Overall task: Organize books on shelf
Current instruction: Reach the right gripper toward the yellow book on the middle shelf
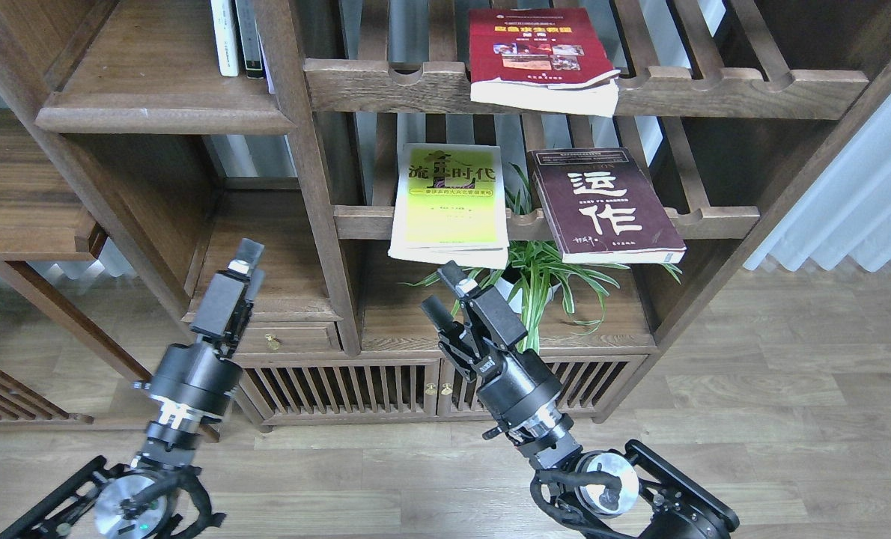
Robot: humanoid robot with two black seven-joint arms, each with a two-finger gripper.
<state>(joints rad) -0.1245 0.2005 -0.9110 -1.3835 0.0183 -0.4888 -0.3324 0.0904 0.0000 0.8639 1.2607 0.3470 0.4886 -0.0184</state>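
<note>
A lime-green book and a dark maroon book lie flat side by side on the middle slatted rack, overhanging its front rail. Flat on the upper slatted rack rests a red book. The solid dark-brown shelf is at the upper left. My right gripper is open and empty, just below the green book's front edge. Further left, my left gripper is raised in front of the lower-left compartment, holding nothing; its fingers overlap from this angle.
Thin white and black spines stand upright at the back right of the solid shelf. A potted spider plant sits under the two lower books. Below are a drawer and slatted cabinet doors. A white curtain hangs at right.
</note>
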